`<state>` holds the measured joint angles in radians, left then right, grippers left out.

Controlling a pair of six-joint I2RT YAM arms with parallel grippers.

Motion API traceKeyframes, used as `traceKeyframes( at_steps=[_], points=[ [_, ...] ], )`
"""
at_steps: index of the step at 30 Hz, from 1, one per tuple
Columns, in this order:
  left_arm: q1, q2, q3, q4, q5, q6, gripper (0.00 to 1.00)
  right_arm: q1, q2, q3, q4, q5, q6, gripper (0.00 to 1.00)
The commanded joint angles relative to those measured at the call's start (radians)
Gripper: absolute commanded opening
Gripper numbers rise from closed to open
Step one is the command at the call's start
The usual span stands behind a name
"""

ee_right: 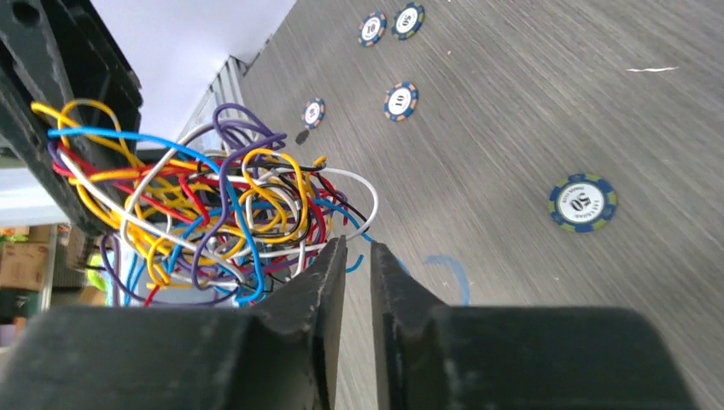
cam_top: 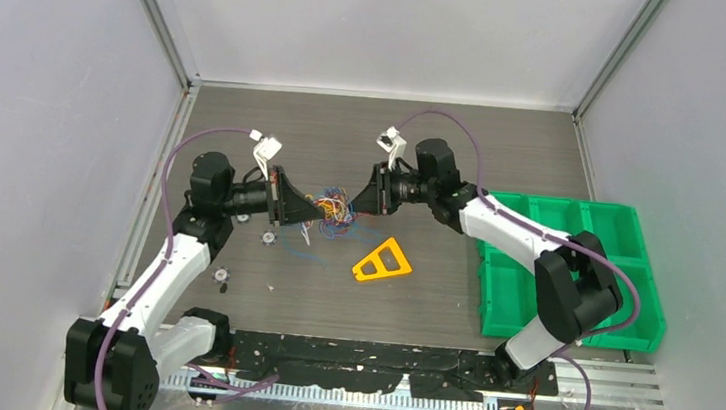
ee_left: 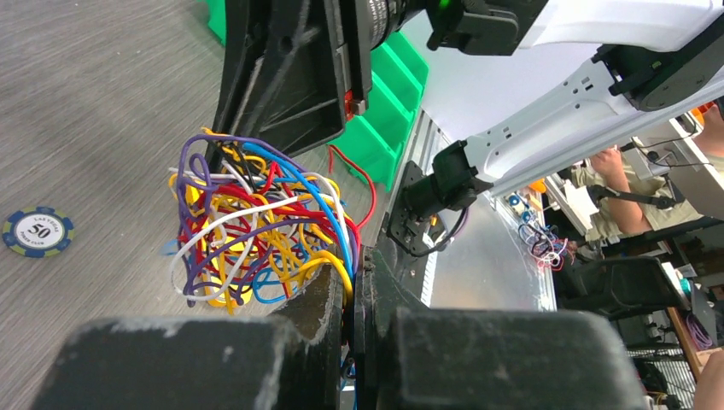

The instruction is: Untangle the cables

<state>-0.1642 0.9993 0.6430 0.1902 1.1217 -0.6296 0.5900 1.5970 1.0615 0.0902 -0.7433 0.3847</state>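
My left pincer (ee_left: 352, 278) sits closest in its wrist view, fingers pressed together and clamped on strands at the edge of the cables (ee_left: 256, 231). They are a tight ball of red, yellow, blue, purple and white wire. My right pincer (ee_right: 357, 254) meets the ball from the opposite side. Its jaws stand a narrow slit apart, with loops brushing the left fingertip, and I cannot tell whether any strand is caught. From above, the ball hangs between my two pincers over the middle of the table (cam_top: 346, 128). Past it, chips (ee_right: 582, 203) lie scattered on the grey top, a triangle (cam_top: 383, 262) lies near the ball, and the bins (cam_top: 593, 227) stand well apart at the right.
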Motion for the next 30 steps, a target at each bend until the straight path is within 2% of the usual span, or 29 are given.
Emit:
traceKeyframes(
  at_steps=[1, 4, 8, 10, 11, 12, 13, 15, 17, 21, 23, 24, 25, 26, 28, 29, 30],
  points=[
    [-0.002, -0.036, 0.001, 0.050, 0.032, -0.020, 0.00, 0.001, -0.014, -0.005, 0.191, -0.038, 0.093, 0.10],
    [0.005, -0.060, 0.002, -0.009, 0.024, 0.041, 0.00, -0.020, -0.071, -0.056, 0.269, -0.063, 0.117, 0.06],
    [0.018, -0.059, 0.019, -0.027, 0.026, 0.049, 0.00, -0.026, -0.124, -0.080, 0.180, -0.083, 0.046, 0.05],
    [0.018, -0.056, 0.023, -0.015, 0.030, 0.039, 0.00, -0.028, -0.125, -0.087, 0.192, -0.164, 0.065, 0.24],
    [0.018, -0.054, 0.022, 0.005, 0.032, 0.026, 0.00, -0.025, -0.124, -0.095, 0.214, -0.186, 0.115, 0.48],
    [0.018, -0.051, 0.020, 0.024, 0.034, 0.011, 0.00, -0.025, -0.128, -0.104, 0.279, -0.219, 0.147, 0.57],
    [0.018, -0.047, 0.022, 0.038, 0.036, 0.000, 0.00, -0.024, -0.133, -0.127, 0.315, -0.229, 0.213, 0.72],
    [0.018, -0.039, 0.018, 0.078, 0.042, -0.030, 0.00, -0.021, -0.143, -0.147, 0.395, -0.245, 0.280, 0.83],
    [0.017, -0.031, 0.006, 0.172, 0.057, -0.100, 0.00, -0.011, -0.137, -0.142, 0.409, -0.237, 0.293, 0.84],
    [0.001, -0.001, -0.010, 0.352, 0.076, -0.256, 0.00, 0.000, -0.073, -0.127, 0.448, -0.188, 0.305, 0.76],
    [-0.004, 0.004, -0.011, 0.388, 0.078, -0.286, 0.00, 0.001, -0.042, -0.121, 0.531, -0.198, 0.362, 0.63],
    [-0.004, 0.004, -0.011, 0.389, 0.077, -0.288, 0.00, 0.000, -0.032, -0.118, 0.597, -0.203, 0.414, 0.52],
    [-0.003, 0.002, -0.009, 0.387, 0.076, -0.286, 0.00, 0.000, -0.019, -0.116, 0.630, -0.214, 0.439, 0.45],
    [-0.003, -0.001, -0.007, 0.377, 0.073, -0.283, 0.00, -0.001, -0.016, -0.111, 0.667, -0.216, 0.462, 0.28],
    [0.005, -0.013, 0.012, 0.301, 0.072, -0.241, 0.00, -0.005, -0.035, -0.092, 0.555, -0.190, 0.372, 0.09],
    [0.013, -0.025, 0.031, 0.214, 0.066, -0.197, 0.00, -0.007, -0.064, -0.079, 0.358, -0.125, 0.303, 0.07],
    [0.024, -0.044, 0.058, 0.096, 0.049, -0.121, 0.00, -0.010, -0.079, -0.043, 0.252, -0.077, 0.148, 0.06]
  ],
)
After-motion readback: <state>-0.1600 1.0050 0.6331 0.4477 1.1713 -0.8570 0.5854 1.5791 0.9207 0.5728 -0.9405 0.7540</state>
